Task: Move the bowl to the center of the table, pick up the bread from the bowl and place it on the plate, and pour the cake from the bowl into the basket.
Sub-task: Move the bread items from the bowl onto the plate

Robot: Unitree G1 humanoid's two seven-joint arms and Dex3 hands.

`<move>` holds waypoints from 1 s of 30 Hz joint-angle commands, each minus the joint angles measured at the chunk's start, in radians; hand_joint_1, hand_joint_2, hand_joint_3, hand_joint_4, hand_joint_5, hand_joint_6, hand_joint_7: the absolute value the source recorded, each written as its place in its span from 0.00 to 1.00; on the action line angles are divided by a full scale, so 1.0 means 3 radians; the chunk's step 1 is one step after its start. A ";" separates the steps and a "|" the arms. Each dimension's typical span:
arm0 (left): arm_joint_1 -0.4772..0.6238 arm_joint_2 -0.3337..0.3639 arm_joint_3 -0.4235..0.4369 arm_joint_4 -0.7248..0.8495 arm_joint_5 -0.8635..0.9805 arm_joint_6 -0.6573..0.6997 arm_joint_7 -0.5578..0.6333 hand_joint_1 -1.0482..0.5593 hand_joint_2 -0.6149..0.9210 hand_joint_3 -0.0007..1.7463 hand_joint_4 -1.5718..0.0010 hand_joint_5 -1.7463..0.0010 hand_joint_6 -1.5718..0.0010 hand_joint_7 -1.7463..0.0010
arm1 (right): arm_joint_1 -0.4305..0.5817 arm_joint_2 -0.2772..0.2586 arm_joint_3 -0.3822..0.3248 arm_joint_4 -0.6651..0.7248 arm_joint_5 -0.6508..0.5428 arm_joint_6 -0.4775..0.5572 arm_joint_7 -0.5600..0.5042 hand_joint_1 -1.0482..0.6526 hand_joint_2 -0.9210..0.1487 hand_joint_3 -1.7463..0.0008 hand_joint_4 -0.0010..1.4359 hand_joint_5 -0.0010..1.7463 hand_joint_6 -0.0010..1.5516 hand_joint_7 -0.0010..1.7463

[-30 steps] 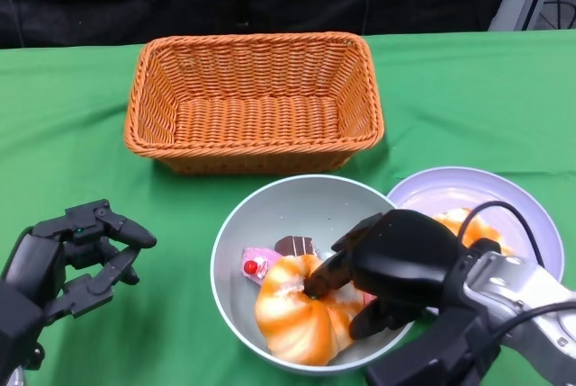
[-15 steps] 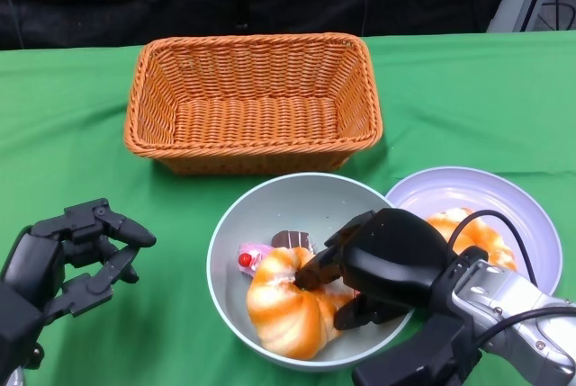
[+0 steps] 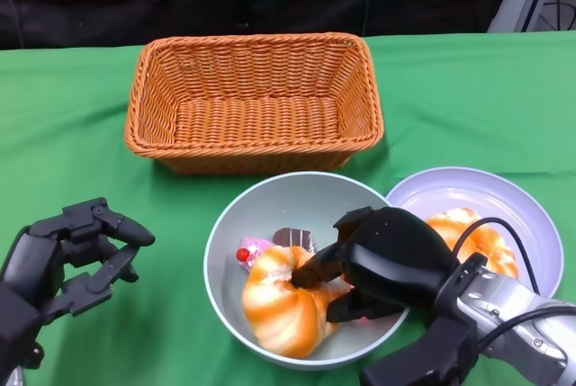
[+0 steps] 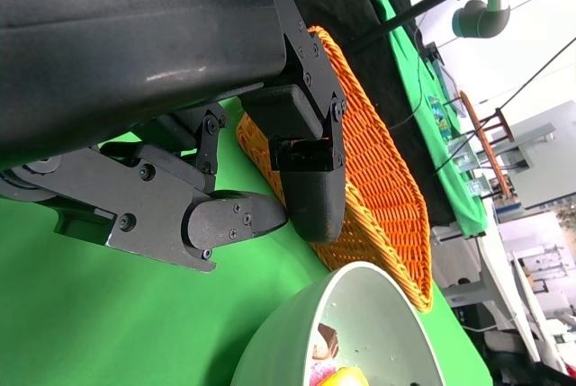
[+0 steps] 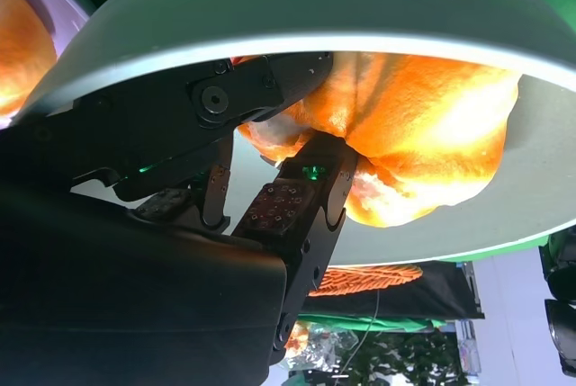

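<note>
The pale green bowl [image 3: 270,190] stands near the table's front, just before the basket. Inside lie an orange-glazed bread [image 3: 279,305], a pink cake piece with a red cherry [image 3: 250,253] and a chocolate cake piece [image 3: 292,240]. My right hand [image 3: 382,264] reaches into the bowl, its fingers [image 3: 319,273] closing on the bread. In the right wrist view the fingers [image 5: 297,197] reach inside the bowl and close on the bread [image 5: 423,125]. My left hand [image 3: 72,255] hovers left of the bowl, fingers nearly closed, holding nothing.
A lavender plate [image 3: 468,190] touches the bowl's right side and carries another bread [image 3: 477,237]. The orange wicker basket [image 3: 255,98] sits behind the bowl with nothing in it. Green cloth [image 3: 72,134] covers the table; the left wrist view shows basket [image 4: 369,161] and bowl [image 4: 360,314].
The bowl has slid slightly left as my right hand closes on the bread inside, carrying the bread and cake pieces with it. My left hand has stayed put.
</note>
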 commanded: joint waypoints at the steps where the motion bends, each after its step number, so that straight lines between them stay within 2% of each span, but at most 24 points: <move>1: -0.0003 0.0030 0.0020 0.0011 -0.0004 -0.0014 0.0042 0.57 0.98 0.28 0.49 0.21 0.47 0.40 | 0.0047 -0.0009 0.0018 0.0132 0.0009 0.0053 0.0052 0.49 0.00 0.98 0.52 0.73 0.73 0.02; 7: -0.0004 0.0028 0.0019 0.0012 0.0008 -0.0017 0.0055 0.57 0.98 0.28 0.49 0.20 0.47 0.40 | 0.0041 -0.0005 0.0012 0.0140 0.0038 0.0066 0.0045 0.48 0.00 0.97 0.51 0.73 0.72 0.02; 10: -0.0025 0.0020 0.0016 0.0035 0.0000 -0.0016 0.0045 0.56 0.98 0.28 0.49 0.20 0.47 0.40 | 0.0088 0.0025 -0.0100 0.0128 0.0181 -0.0001 -0.0142 0.50 0.00 0.98 0.51 0.74 0.73 0.02; 14: -0.0017 0.0018 0.0013 0.0006 0.0001 0.0022 0.0048 0.56 0.98 0.28 0.49 0.20 0.48 0.39 | 0.0107 0.0049 -0.0184 0.0124 0.0298 -0.0095 -0.0250 0.53 0.00 0.98 0.46 0.84 0.75 0.04; 16: -0.0018 0.0019 0.0014 0.0016 -0.0012 0.0003 0.0028 0.56 0.98 0.28 0.50 0.20 0.48 0.39 | 0.0123 0.0060 -0.0250 0.0097 0.0407 -0.0166 -0.0247 0.53 0.00 0.98 0.46 0.82 0.75 0.04; 21: -0.0017 0.0017 0.0016 0.0011 -0.0017 0.0009 0.0030 0.56 0.98 0.27 0.50 0.20 0.48 0.39 | 0.0173 0.0060 -0.0392 -0.0030 0.0672 -0.0292 -0.0095 0.53 0.03 1.00 0.50 0.77 0.75 0.03; 30: -0.0035 0.0039 0.0018 0.0047 0.0001 -0.0037 0.0030 0.57 0.98 0.27 0.50 0.19 0.49 0.38 | 0.0388 0.0018 -0.0640 -0.0508 0.1104 -0.0364 0.0353 0.57 0.03 1.00 0.49 0.86 0.80 0.06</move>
